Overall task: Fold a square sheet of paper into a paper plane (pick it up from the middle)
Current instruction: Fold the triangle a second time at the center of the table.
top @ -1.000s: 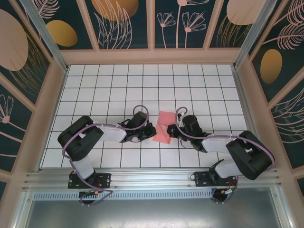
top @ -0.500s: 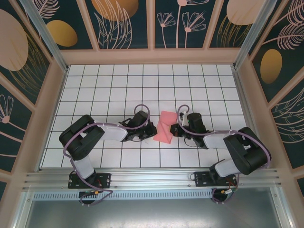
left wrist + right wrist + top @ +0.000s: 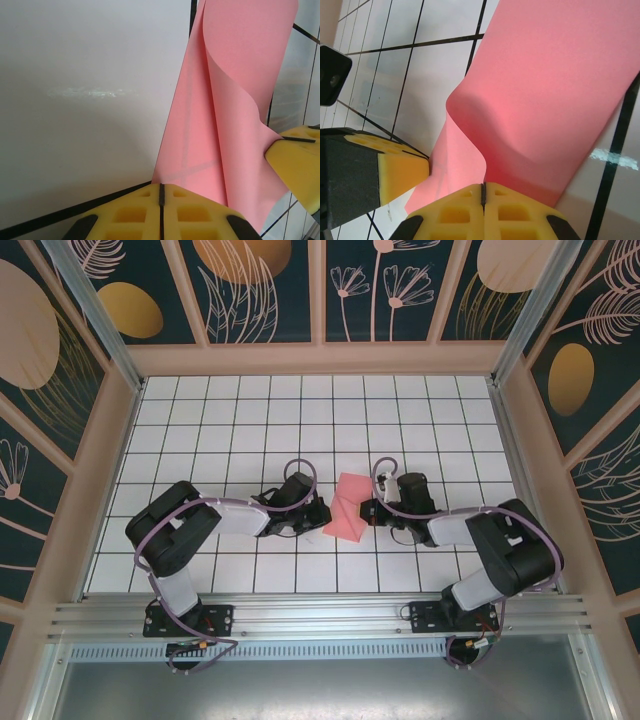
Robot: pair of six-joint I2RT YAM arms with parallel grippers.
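The square sheet of paper [image 3: 348, 506] is salmon pink and lies mid-table, partly curled over itself. My right gripper [image 3: 367, 510] is shut on the sheet's lifted right edge. In the right wrist view, the curled edge of the paper [image 3: 545, 85] runs into the slit of the closed yellow fingertips [image 3: 483, 189]. My left gripper [image 3: 322, 517] is shut at the sheet's left side. Its tips [image 3: 161, 187] rest over the corner of the flat lower layer of the paper [image 3: 200, 150], through which grid lines show. The right gripper's yellow pad [image 3: 295, 162] shows at the curl.
The white gridded table [image 3: 240, 420] stretches behind and to both sides, enclosed there by tall wood-framed walls [image 3: 320, 360]. Both arms' elbows [image 3: 170, 535] sit near the front rail [image 3: 320, 615].
The right arm has drawn its elbow inward and shifted its gripper a little. The sheet looks about as wide from above as before. The left gripper barely moved.
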